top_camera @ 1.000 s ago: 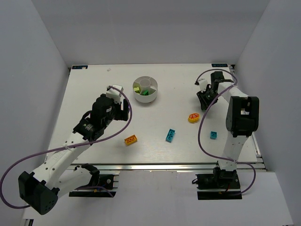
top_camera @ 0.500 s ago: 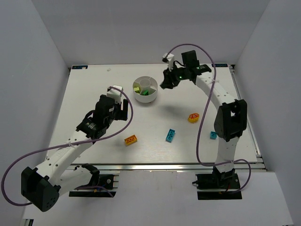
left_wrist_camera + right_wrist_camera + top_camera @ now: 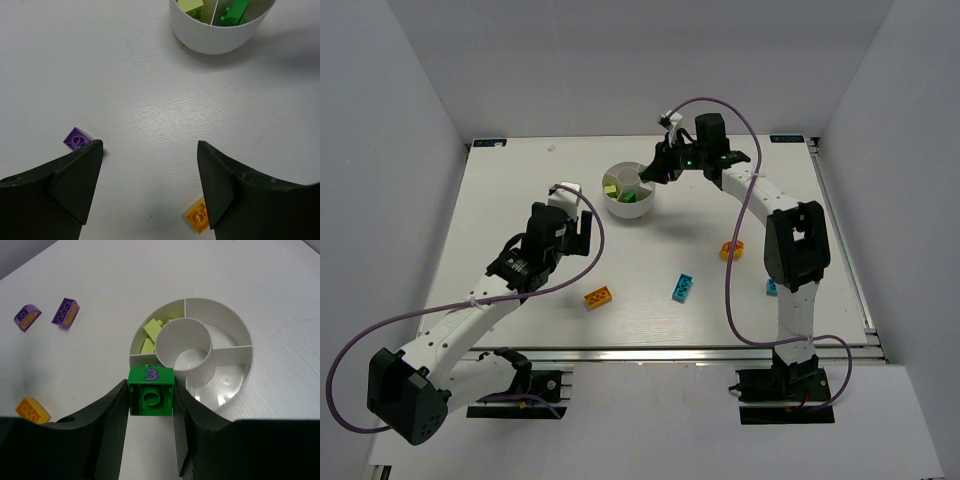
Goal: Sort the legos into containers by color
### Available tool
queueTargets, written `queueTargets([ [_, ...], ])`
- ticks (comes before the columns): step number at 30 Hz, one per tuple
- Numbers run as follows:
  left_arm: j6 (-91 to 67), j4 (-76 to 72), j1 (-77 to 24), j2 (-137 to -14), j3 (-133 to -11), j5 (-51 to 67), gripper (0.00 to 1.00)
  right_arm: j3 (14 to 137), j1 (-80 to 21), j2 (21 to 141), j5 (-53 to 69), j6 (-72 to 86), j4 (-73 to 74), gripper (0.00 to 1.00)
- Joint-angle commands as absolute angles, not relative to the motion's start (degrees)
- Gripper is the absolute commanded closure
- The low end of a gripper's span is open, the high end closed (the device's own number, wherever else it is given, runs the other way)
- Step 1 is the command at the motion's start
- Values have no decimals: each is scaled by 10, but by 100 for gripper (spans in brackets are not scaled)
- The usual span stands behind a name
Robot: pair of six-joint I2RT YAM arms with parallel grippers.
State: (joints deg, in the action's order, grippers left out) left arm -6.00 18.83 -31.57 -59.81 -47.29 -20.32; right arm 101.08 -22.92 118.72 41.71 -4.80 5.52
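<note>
— Right gripper point(image 3: 150, 386): clamped on what?
— We log a green brick point(image 3: 150, 402), purple "3" on its face, held over the white bowl's point(image 3: 239, 342) rim. Lime bricks point(image 3: 149, 337) lie in one wedge. Left gripper point(image 3: 150, 165) is spread wide above the table point(image 3: 150, 95), holding nothing.

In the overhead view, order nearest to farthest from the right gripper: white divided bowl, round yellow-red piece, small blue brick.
1. White divided bowl, by the right gripper.
2. Round yellow-red piece, right of centre.
3. Small blue brick, near-right.
</note>
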Motion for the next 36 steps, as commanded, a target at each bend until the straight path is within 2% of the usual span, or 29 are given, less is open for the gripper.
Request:
queueTargets([
  [1,-58,180,-313,-596,-469,-211,14,1006,-236,1195,456,-27,-24,85],
  [25,-57,180,-313,-597,-470,-205,14,962,-242,1235,425,-18,-69,78],
  [29,-57,181,-313,-598,-470,-205,14,964,-243,1239,418,-18,-69,71],
  [36,-58,181,-313,-599,-471,-205,14,960,-243,1242,410,-24,-65,51],
])
